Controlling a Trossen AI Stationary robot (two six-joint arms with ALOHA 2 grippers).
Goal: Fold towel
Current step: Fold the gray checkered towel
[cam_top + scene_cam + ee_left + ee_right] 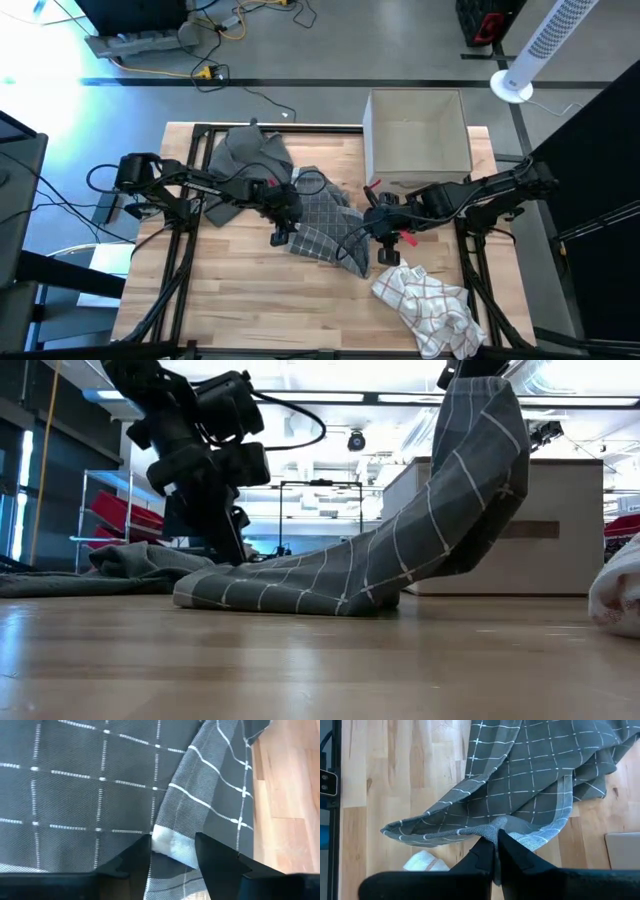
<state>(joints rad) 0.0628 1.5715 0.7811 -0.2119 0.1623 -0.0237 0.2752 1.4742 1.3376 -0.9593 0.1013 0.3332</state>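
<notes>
The grey checked towel [325, 225] lies across the middle of the worktop [240, 300], strung between the two claws. The right claw [496, 851] is pinched tight on a hem and holds that edge raised, so the cloth runs away from it down toward the left claw [172, 851]. The left claw stands narrowly parted, low over the towel with a pale hem corner between its fingers; it probably has not closed on it (the wrist view does not settle this). The fold turns on that line: the towel's long axis runs claw to claw, and the left claw is nearer the part lying flat.

The low view alone shows the lift; the high view shows only crumpled cloth.
</notes>
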